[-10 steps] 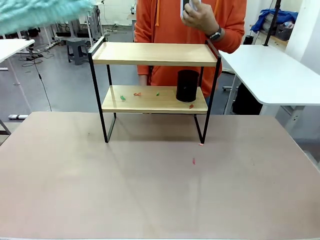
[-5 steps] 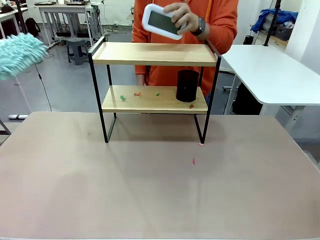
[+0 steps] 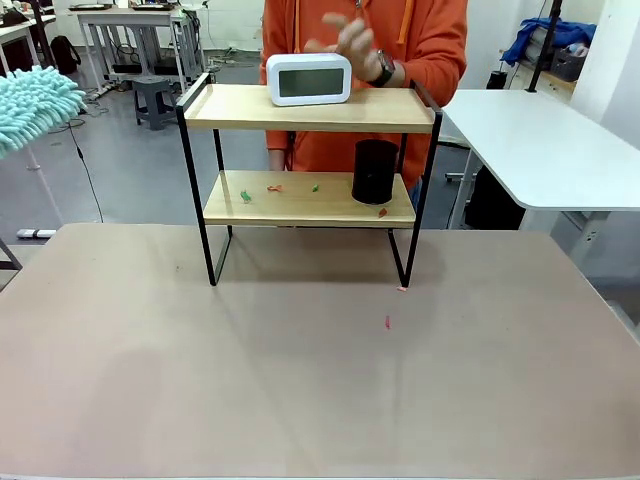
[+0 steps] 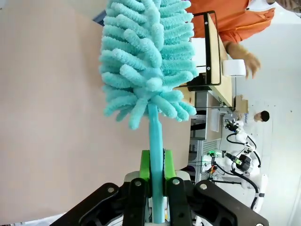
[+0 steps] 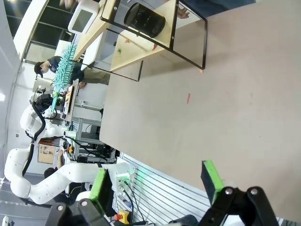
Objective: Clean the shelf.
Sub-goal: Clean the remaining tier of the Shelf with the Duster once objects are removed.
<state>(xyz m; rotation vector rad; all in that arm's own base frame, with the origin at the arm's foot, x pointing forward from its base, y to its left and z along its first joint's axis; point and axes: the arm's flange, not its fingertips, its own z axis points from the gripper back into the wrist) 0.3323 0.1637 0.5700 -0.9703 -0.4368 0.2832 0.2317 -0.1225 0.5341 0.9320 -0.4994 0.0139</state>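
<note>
Beige tabletop (image 3: pixel 300 390) fills most of the front view, wide and flat. At the far side stands a person (image 3: pixel 425 45) in an orange top, with one hand (image 3: pixel 352 40) up just behind the shelf's top board; the hand is blurry and I cannot tell if it touches anything. The shelf (image 3: pixel 230 108) stands on the far part of the table, near the middle, on its four thin black legs, with two light wood boards, one above the other. A fluffy blue-green duster (image 4: pixel 146 61) is held by the left claw (image 4: pixel 156 165). That claw is squeezed tight, with its green pads (image 4: pixel 146 165) pressed on both sides of the duster's thin handle (image 4: pixel 155 141), and the fluffy end sticks up past the fingers. From the front the duster is high at the left edge, well apart from the shelf. The right claw (image 5: pixel 156 181) is spread as wide as it goes, with nothing between its fingers, hanging above the near part of the table. A white clock (image 3: pixel 309 79) stands on the top board. A black cup (image 3: pixel 375 171) stands on the right end of the lower board. Tiny red and green bits (image 3: pixel 274 188) lie on the lower board, and two more red ones lie on the table near the front right leg
</note>
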